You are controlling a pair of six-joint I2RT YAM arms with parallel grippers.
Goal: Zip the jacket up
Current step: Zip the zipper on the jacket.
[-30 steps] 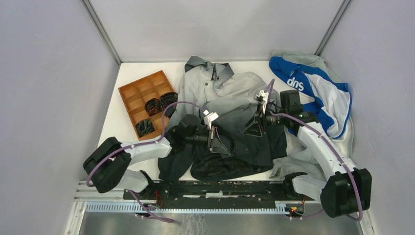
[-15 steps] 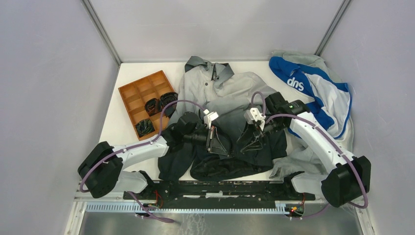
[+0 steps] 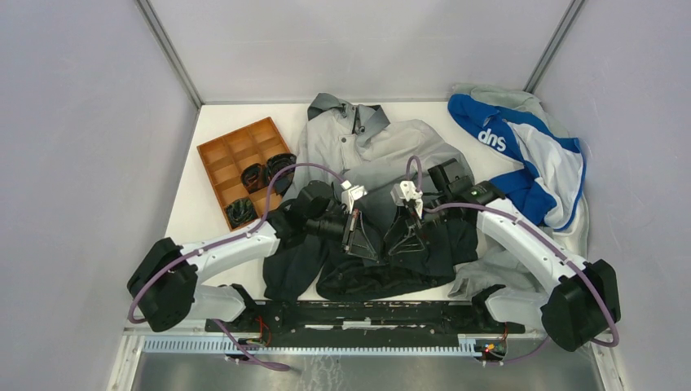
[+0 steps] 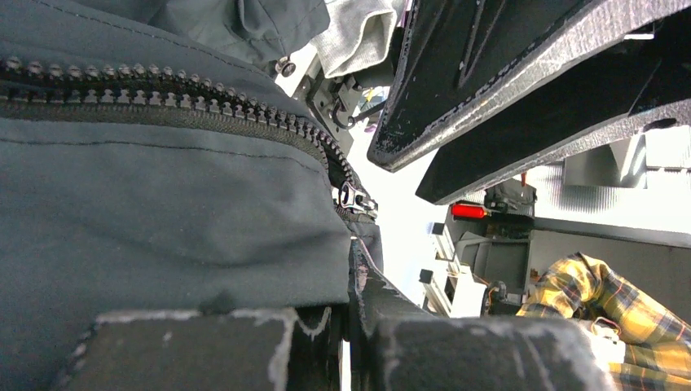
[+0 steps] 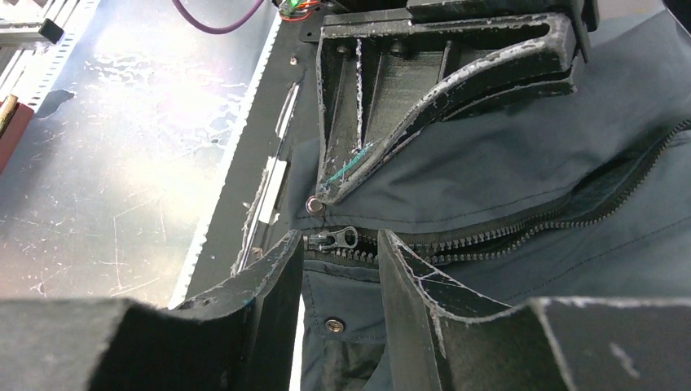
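The jacket [image 3: 371, 163] lies flat mid-table, light grey at the collar and dark at the hem [image 3: 383, 273]. My left gripper [image 3: 356, 238] [image 4: 352, 326] is shut on the dark fabric beside the zipper's lower end. Its fingers [image 5: 440, 77] also show in the right wrist view, clamping the jacket's edge near a snap [image 5: 314, 204]. My right gripper [image 3: 404, 238] [image 5: 338, 257] is open just right of it, one finger on each side of the zipper's pull tab. The metal zipper slider [image 5: 338, 239] [image 4: 356, 198] sits at the fingertips, ungripped. Above it the zipper teeth [image 5: 521, 232] lie parted.
A wooden compartment tray [image 3: 236, 151] holding dark items stands at the left. A blue-and-white garment [image 3: 521, 155] is heaped at the back right over a light grey sweatshirt [image 3: 489, 277]. The metal rail [image 3: 358, 314] with the arm bases runs along the near edge.
My right arm has swung left and toward the near edge, bringing its gripper over to the hem beside the left gripper, with its jaws slightly narrower. The left gripper kept its hold and place.
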